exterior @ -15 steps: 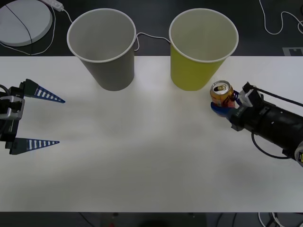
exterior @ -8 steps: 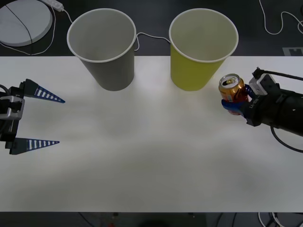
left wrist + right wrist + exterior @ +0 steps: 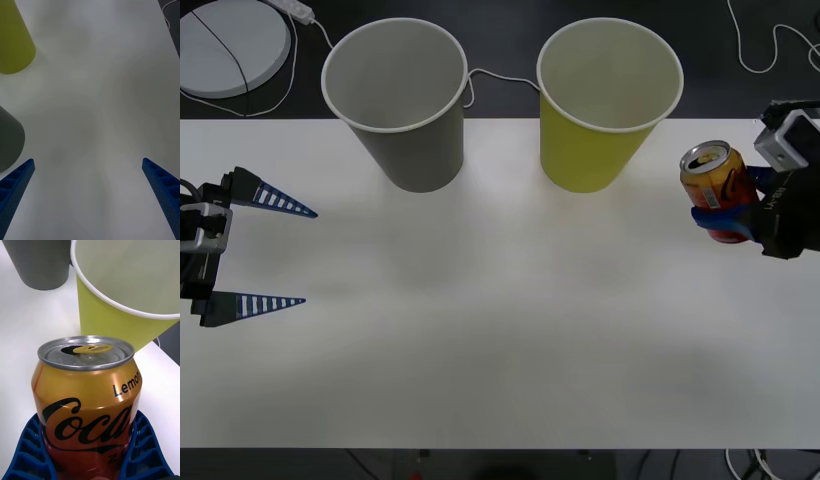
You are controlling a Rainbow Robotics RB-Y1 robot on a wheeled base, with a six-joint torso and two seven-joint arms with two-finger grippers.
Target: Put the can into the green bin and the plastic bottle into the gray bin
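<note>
With its blue ribbed fingers [image 3: 144, 450] clamped on either side of the can [image 3: 716, 186], the right gripper [image 3: 727, 222] sits at the table's right edge, near the far right corner. Can is upright, silver top up, tab hole open, orange-yellow upper body and red lower part; black lettering reads "Lemon" in the right wrist view. Fingers grip its lower half, one each side, pads touching the can wall. The can is clear of the table [image 3: 500, 330].

Green bin [image 3: 608, 100] stands just beside the can toward the table's middle, at the far edge, upright, mouth open, white rim. Can is outside it, apart from its wall, top below the bin's rim in the wrist view. Gray bin [image 3: 396, 100] stands upright at the far edge too, left of the green bin, the two bins apart with a gap between them.

Left gripper [image 3: 260, 253] is at the left edge, idle, its fingers spread wide with nothing between them, pointing toward the table's middle. Left wrist view shows both bin bases on the white surface ahead of it.

Behind the far edge, a white round disc [image 3: 228, 45] and white cables [image 3: 770, 45] lie on dark floor.
</note>
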